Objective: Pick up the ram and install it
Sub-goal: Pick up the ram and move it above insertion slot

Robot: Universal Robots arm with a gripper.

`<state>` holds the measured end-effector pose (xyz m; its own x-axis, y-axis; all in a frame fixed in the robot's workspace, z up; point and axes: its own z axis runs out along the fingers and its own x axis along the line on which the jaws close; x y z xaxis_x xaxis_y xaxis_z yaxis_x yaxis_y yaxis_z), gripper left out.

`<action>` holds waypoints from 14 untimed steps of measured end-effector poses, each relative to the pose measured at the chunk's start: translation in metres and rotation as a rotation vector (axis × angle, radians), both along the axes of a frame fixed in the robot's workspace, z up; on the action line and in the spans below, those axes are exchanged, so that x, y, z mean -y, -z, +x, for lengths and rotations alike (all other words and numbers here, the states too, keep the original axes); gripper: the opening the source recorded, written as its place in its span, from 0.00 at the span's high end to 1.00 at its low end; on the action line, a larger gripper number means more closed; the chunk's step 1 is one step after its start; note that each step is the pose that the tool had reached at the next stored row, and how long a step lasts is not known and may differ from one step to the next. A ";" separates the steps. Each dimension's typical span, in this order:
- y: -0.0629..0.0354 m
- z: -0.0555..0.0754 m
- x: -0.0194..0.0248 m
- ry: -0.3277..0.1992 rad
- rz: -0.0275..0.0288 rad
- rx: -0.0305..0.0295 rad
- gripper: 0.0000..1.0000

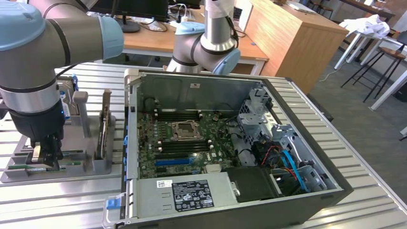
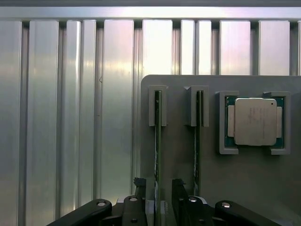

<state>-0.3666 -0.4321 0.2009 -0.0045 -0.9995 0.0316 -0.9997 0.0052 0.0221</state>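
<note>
One ram (image 2: pixel 157 141) on edge in grey holder (image 2: pixel 178 155), lying between jaws of spread pincer (image 2: pixel 159 187); long axis parallel to jaw faces; twin ram (image 2: pixel 197 141) just beside.

Ram (image 2: pixel 157 141): two sticks alike; second ram (image 2: pixel 198 136) in neighbouring slot. Processor chip (image 2: pixel 255 121): one. Grey holder (image 2: pixel 177 141): one, two ram slots, one chip pocket. Pincer (image 2: pixel 158 184): one; fingers (image 2: pixel 140 193): two. Computer case (image 1: pixel 318 202): one, open. Motherboard (image 1: pixel 156 138): one. Power supply (image 1: pixel 184 193): one. Upright expansion card (image 1: pixel 105 124): one. Worktop (image 2: pixel 70 117): one.
</note>
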 end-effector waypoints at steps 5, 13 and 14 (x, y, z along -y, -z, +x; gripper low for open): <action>0.0000 0.000 0.0000 0.000 0.0000 0.0001 0.64; 0.0000 0.000 0.0000 0.000 0.0000 0.0001 0.73; 0.0000 0.000 0.0000 0.000 0.0000 0.0001 0.73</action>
